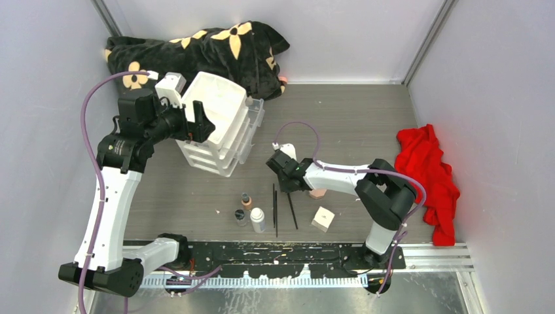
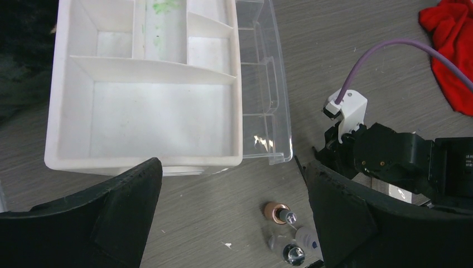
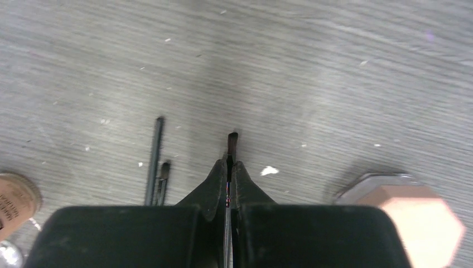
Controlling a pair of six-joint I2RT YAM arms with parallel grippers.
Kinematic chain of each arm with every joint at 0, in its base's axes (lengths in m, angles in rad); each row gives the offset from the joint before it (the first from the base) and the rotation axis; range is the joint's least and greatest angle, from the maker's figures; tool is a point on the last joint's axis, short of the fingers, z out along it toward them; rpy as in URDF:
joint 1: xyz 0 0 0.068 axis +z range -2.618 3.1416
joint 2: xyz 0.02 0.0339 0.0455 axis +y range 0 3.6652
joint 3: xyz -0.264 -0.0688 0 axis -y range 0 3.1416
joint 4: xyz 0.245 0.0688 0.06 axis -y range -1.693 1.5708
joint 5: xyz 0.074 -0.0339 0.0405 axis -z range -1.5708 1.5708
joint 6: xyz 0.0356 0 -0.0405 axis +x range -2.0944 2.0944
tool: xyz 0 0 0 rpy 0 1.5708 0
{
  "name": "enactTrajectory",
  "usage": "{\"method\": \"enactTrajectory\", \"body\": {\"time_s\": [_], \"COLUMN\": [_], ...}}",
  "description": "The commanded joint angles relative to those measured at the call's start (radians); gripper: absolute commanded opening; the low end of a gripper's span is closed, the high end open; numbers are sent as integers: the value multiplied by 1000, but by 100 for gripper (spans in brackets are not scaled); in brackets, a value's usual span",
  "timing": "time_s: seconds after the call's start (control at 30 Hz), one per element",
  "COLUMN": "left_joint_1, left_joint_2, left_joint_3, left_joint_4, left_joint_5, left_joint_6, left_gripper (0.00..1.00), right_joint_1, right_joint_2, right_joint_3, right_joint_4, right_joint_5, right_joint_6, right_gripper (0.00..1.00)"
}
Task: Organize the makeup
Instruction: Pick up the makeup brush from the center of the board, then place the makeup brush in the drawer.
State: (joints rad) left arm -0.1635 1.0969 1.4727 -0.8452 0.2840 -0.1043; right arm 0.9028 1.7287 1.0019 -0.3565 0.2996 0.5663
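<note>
My right claw (image 3: pixel 228 167) is pinched tight on a thin stick (image 3: pixel 232 142). Its dark tip pokes out just past the fingertips and a trace of red shows between them. I can't tell whether the tip touches the desk (image 3: pixel 312 67). Just left of it in the wrist view, two black sticks (image 3: pixel 154 162) lie side by side on the desk. The pink-brown octagonal compact (image 3: pixel 418 218) sits flat close by on the right.

From above, the tan bottle (image 1: pixel 246 201) with its dark cap stands left of the sticks. The white bottle (image 1: pixel 258 220) and the small clear jar (image 1: pixel 241 217) stand just nearer the arm bases. The white cube (image 1: pixel 322 219) sits on the far side of the sticks, near the compact.

My left claw (image 2: pixel 231 184) is spread wide with nothing in it. It hangs beside the white drawer box (image 2: pixel 56 111), looking down into the box's bare top compartments. A clear drawer juts out on the side toward the right arm.

A red cloth (image 1: pixel 429 173) lies crumpled at the right edge, and a black flowered cloth (image 1: pixel 196 55) is bunched at the back wall.
</note>
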Motion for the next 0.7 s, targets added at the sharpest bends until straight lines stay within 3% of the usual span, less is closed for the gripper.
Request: {"method": "enactTrajectory", "body": {"time_s": [0.0, 0.3, 0.67], "left_joint_1": [4, 3, 4], "left_joint_2": [-18, -17, -16], "left_joint_3": [3, -13, -17], "left_joint_4": [49, 51, 37], "left_joint_5": [9, 12, 6], "left_joint_6": [3, -4, 0], "left_gripper": [100, 100, 100], "right_joint_1": [-54, -137, -169], "right_joint_2": [-63, -97, 79], "right_joint_3": [108, 432, 874], "right_joint_4": [-97, -96, 50], "right_joint_5": [45, -11, -125], "right_joint_6": [-75, -141, -100], "right_gripper": [1, 1, 1]}}
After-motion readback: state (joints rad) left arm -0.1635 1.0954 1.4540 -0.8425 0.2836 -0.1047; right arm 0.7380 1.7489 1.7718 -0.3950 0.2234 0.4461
